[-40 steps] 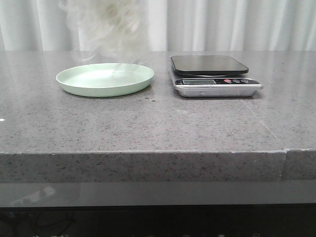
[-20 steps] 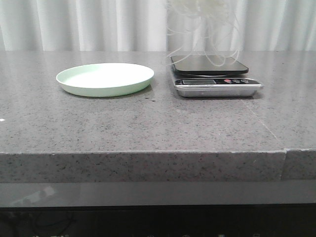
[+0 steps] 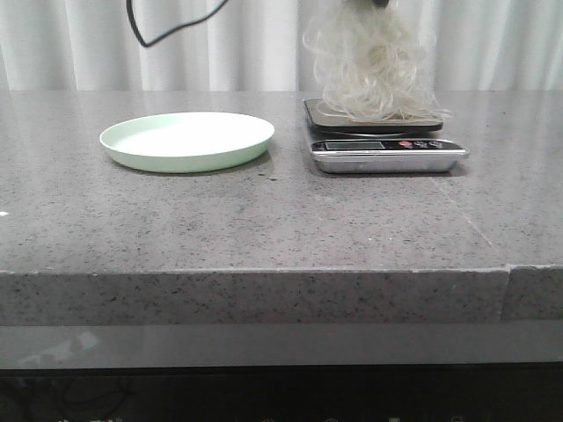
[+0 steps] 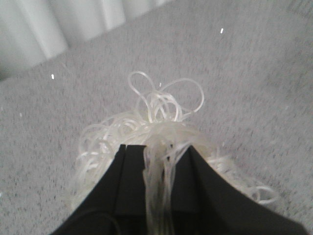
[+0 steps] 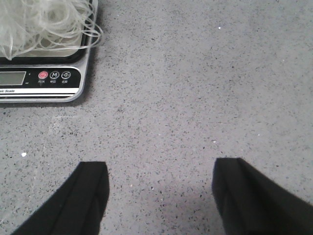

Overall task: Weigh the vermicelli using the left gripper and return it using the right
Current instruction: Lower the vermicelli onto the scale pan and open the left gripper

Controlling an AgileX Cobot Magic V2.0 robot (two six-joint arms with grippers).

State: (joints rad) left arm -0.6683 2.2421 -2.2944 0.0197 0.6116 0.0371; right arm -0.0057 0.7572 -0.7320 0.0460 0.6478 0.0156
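The vermicelli, a whitish curly nest, hangs down onto the black platform of the scale at the back right. Its lower strands touch the platform. My left gripper is shut on the vermicelli, with strands pinched between its black fingers. In the front view only a dark bit of that gripper shows at the top edge. The pale green plate sits empty at the back left. My right gripper is open and empty over bare table, near the scale, which shows vermicelli on it.
The grey speckled table has a front edge with a seam at the right. White curtains hang behind. A black cable loops at the top left. The scale's display and buttons face front.
The vermicelli moved from above the plate rightward to above the scale, and has now come down so its strands rest on the platform. The plate is left empty.
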